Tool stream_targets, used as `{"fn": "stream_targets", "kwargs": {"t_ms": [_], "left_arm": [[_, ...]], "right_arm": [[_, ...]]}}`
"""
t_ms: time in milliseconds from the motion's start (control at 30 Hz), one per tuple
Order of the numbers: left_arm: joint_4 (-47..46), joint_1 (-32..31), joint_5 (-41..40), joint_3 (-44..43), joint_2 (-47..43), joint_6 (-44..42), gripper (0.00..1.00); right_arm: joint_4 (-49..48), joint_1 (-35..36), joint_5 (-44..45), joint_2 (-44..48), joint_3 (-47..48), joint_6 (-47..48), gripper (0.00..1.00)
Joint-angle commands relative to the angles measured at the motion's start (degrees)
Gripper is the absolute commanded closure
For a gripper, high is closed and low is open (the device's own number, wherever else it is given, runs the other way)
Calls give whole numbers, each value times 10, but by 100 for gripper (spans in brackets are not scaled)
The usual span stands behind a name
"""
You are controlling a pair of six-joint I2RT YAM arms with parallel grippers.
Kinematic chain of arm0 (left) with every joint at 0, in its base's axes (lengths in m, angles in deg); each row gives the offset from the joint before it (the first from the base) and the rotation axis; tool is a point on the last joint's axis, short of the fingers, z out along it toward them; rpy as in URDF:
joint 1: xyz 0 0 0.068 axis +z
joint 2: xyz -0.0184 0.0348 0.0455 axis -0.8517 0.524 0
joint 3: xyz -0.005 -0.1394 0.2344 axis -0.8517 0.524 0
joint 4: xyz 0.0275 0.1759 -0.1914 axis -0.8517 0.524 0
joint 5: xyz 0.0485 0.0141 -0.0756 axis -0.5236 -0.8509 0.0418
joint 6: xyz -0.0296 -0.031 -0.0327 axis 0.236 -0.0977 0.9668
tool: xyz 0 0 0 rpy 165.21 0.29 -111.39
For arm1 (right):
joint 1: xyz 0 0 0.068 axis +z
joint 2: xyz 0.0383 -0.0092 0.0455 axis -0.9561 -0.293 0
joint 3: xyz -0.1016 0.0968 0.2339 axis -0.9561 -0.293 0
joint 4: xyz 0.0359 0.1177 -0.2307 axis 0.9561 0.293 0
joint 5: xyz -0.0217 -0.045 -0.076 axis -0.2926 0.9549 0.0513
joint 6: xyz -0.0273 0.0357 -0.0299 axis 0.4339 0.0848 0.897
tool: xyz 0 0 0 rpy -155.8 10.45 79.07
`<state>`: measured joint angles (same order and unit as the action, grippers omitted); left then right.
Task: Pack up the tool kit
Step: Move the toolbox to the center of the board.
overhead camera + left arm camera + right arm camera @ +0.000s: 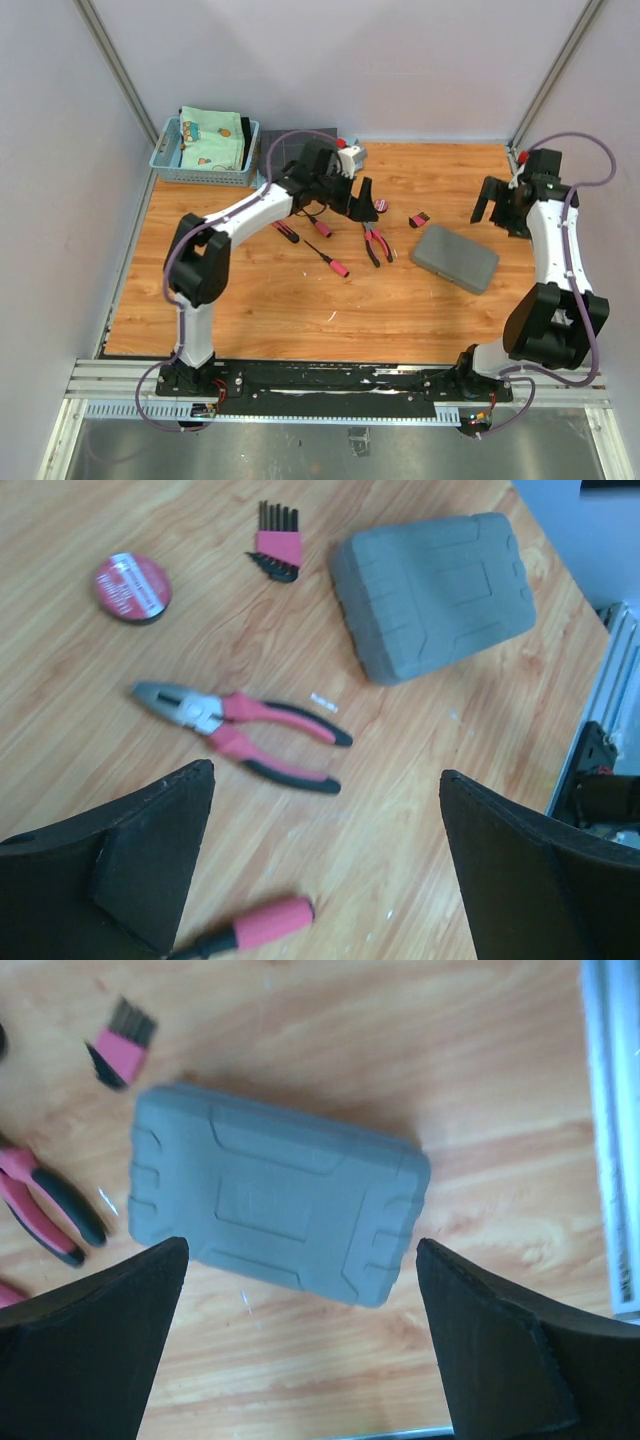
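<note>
The tool kit's grey case [455,257] [435,595] [275,1205] lies closed and flat on the wooden table, right of centre. Loose pink-and-black tools lie to its left: pliers [377,243] [245,735], a hex key set [419,219] [277,548] [122,1045], a round tape [131,587] and screwdrivers [328,258] [255,925]. My left gripper [360,200] [325,770] hangs open above the table by the pliers, holding nothing. My right gripper [492,212] [300,1245] is open too, hovering over the case's edge without touching it.
A light blue basket [170,165] holding folded patterned cloth [212,135] stands at the back left. A dark grey cloth [290,145] lies beside it, partly behind the left arm. A metal rail [608,1130] borders the table near the right gripper.
</note>
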<state>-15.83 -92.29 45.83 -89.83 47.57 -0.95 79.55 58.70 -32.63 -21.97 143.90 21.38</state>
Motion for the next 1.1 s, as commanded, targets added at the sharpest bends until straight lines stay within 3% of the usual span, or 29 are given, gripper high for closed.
{"fn": "stream_targets", "kwargs": {"t_ms": [0,267,567,1067], "left_arm": [[-13,-25,57,-86,97,65,2],[-64,-68,117,-177,186,137,1],[-98,-75,141,-270,288,199,1],[-126,-86,141,-307,367,233,1]], "right_arm": [[39,-36,-41,52,-90,-6,2],[5,-111,-116,125,-210,5,2],[-56,-137,-193,135,-298,1,2],[-117,-159,-173,86,-294,19,2]]}}
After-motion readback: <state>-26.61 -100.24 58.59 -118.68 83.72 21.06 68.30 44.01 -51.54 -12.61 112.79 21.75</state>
